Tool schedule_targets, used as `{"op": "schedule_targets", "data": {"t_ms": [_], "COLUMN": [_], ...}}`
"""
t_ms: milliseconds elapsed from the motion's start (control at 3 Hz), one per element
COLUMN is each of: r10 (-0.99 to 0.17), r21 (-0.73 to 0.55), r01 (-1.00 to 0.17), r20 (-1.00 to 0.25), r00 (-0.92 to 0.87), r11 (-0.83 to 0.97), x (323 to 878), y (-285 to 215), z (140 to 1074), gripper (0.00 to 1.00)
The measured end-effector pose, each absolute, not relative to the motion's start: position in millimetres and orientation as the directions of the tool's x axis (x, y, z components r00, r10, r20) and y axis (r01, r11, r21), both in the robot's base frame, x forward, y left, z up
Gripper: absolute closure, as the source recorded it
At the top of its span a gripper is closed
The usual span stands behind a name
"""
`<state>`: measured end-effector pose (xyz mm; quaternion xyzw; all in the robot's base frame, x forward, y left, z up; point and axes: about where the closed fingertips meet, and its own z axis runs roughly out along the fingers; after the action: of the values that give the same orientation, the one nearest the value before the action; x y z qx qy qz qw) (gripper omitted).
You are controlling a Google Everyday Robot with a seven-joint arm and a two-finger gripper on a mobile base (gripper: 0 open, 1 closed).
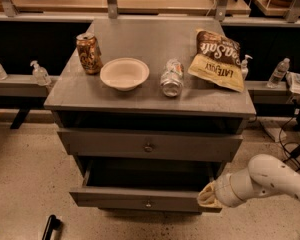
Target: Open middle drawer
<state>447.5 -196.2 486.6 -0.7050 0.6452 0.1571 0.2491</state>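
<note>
The middle drawer [140, 202] is pulled out from the grey cabinet. Its low flat front carries a small round knob [148, 203], and its dark inside shows from above. The taller top drawer [150, 145] above it is closed. The lowest drawer is hidden under the open one. My gripper [206, 196], on a white arm [270, 180] coming in from the right, sits at the right end of the middle drawer's front, at about the height of its top edge.
On the cabinet top [115, 103] stand a brown can [89, 53], a white bowl [124, 74], a silver can lying down [172, 77] and a chip bag [217, 60]. Cables [290, 149] lie on the floor at right. A black object [50, 227] is at lower left.
</note>
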Motion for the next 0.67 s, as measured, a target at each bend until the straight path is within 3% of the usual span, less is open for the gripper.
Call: {"op": "schedule_targets", "data": {"t_ms": [667], "r10": [-0.853], "r21": [-0.204], "r01": [-0.979], "r20": [-0.513], "r00": [0.095], "r11": [0.013], "x": [458.2], "y": [-192.0], "z": [500.3], "gripper": [1.0]}}
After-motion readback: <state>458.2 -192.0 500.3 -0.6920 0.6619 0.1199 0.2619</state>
